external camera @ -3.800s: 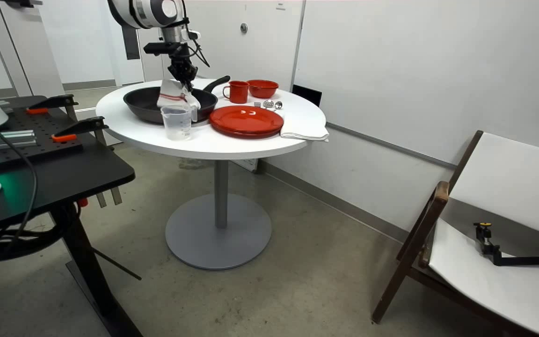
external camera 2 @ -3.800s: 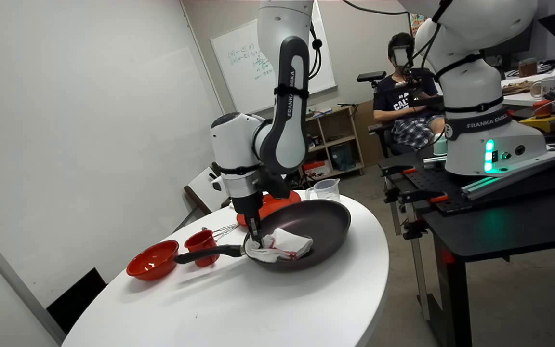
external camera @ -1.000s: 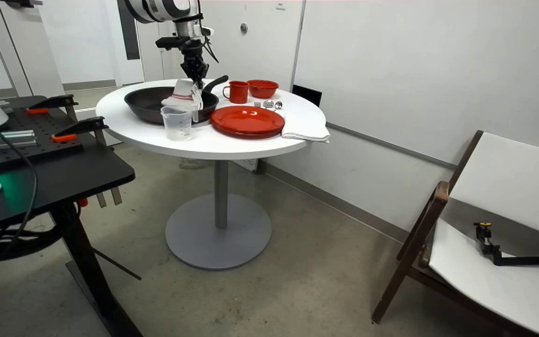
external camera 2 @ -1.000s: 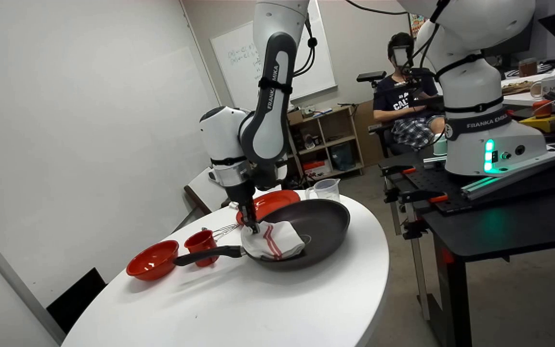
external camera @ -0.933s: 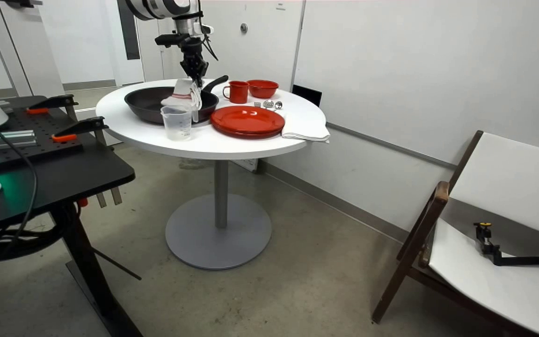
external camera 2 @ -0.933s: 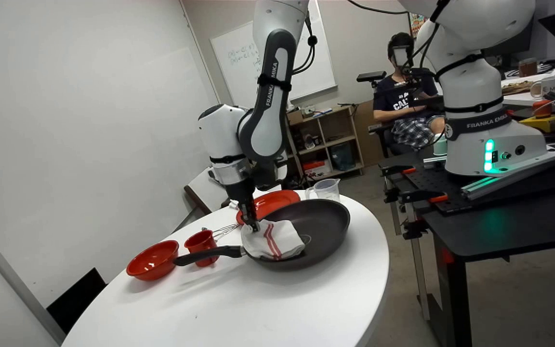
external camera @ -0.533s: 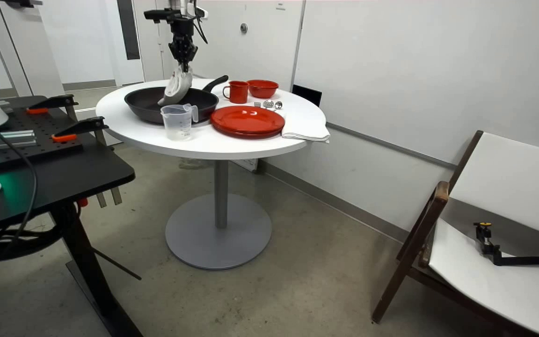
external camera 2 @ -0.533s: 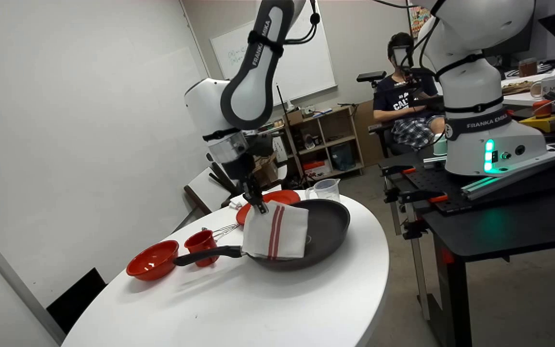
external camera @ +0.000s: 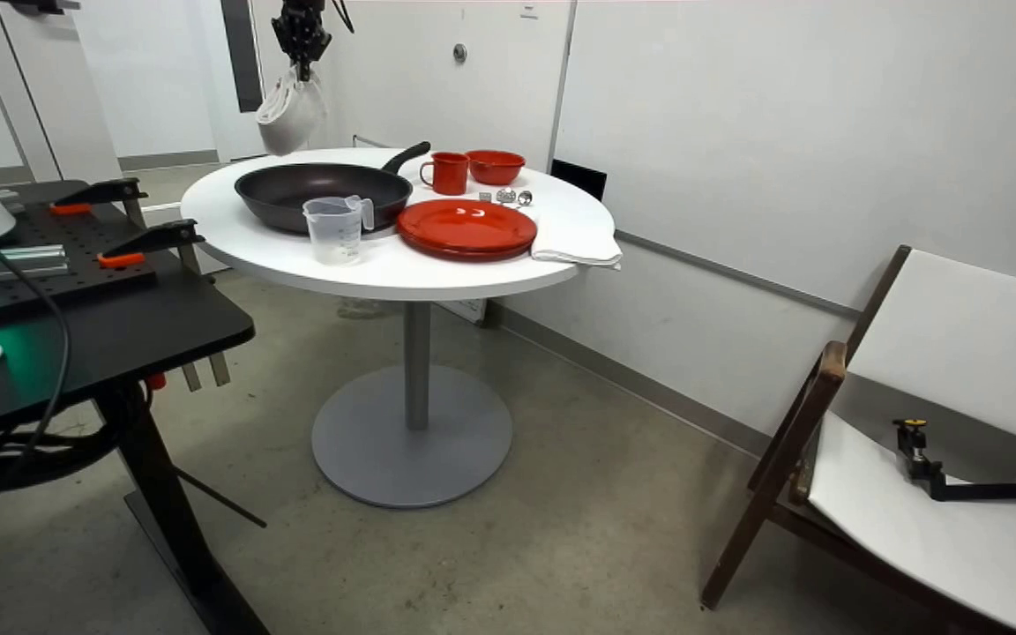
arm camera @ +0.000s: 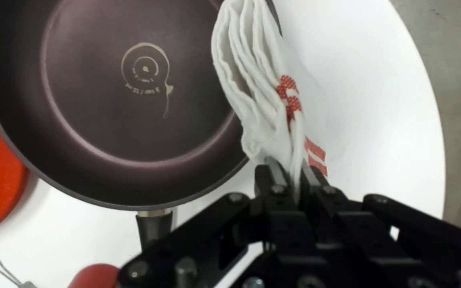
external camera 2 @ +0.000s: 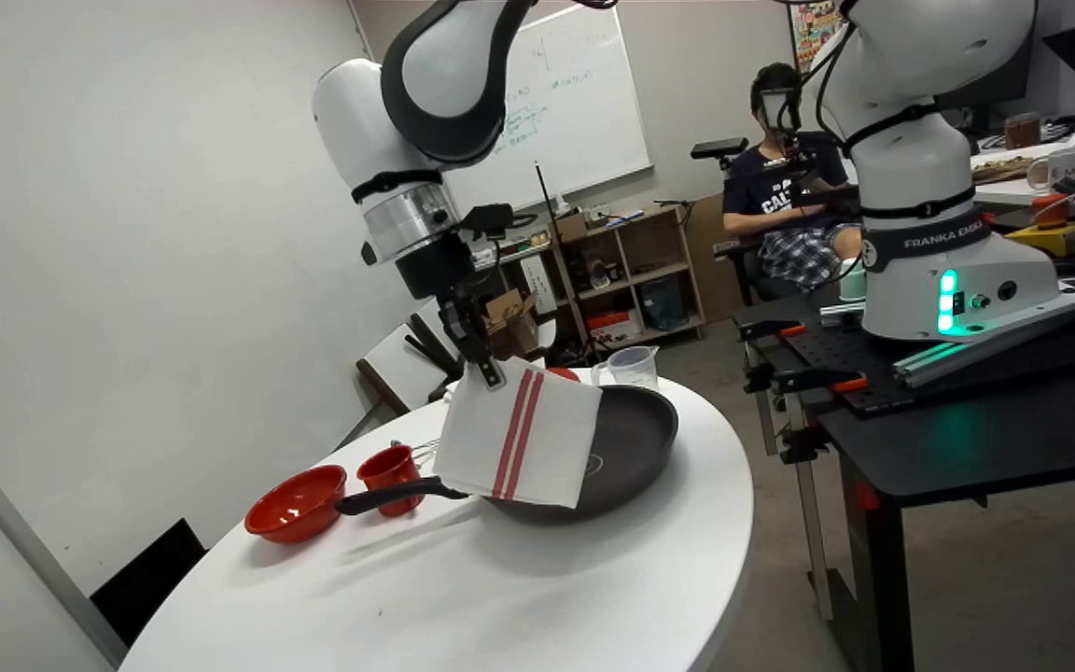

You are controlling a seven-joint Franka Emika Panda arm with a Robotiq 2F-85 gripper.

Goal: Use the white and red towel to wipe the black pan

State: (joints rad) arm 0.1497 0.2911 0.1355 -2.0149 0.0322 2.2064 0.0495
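Hanging pinched in the claw (arm camera: 290,170), the white and red towel (external camera 2: 521,437) seems, from here, clear of the black pan (arm camera: 118,108).

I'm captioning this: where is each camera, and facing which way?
An exterior view: off-robot, facing the white robot base and a seated person; arm and jaws visible.
An exterior view: off-robot, facing a round white table; jaws at top, base edge left.
Wrist view: on the wrist, facing down at a round black frying pan; jaws at bottom.
Both exterior views share a round red bowl.
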